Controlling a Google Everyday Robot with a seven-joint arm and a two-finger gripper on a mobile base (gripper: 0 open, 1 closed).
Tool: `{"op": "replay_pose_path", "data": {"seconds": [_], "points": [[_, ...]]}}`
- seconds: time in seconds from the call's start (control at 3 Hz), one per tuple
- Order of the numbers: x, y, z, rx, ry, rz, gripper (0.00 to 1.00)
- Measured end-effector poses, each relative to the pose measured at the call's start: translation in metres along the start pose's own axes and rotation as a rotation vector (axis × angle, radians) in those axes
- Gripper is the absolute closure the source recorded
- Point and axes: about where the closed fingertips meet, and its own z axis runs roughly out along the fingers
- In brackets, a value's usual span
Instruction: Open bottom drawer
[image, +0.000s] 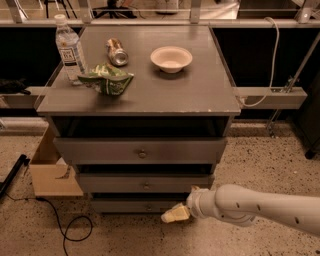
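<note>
The bottom drawer (125, 205) is the lowest of three grey drawers in the cabinet, a thin front with a small round knob (148, 206) at its middle. Above it are the middle drawer (145, 183) and the taller top drawer (141, 150). My gripper (171, 214) comes in from the right on a white arm (250, 206). Its pale fingertips sit low in front of the bottom drawer, a little right of and below the knob.
On the cabinet top (165, 90) stand a water bottle (69, 48), a lying can (117, 52), a green chip bag (106, 80) and a white bowl (171, 58). A cardboard box (50, 170) and a black cable (70, 230) lie on the floor at left.
</note>
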Motion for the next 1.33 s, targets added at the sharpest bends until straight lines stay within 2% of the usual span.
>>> {"op": "replay_pose_path", "data": {"seconds": [0.33,0.67,1.0,1.33], "points": [[0.004,-0.008,0.000,0.080,0.012,-0.107,0.00],[0.013,-0.030,-0.004,0.180,0.018,-0.186,0.00],[0.010,-0.035,-0.005,0.202,0.009,-0.187,0.00],[0.011,-0.029,0.004,0.193,0.035,-0.205,0.00]]}}
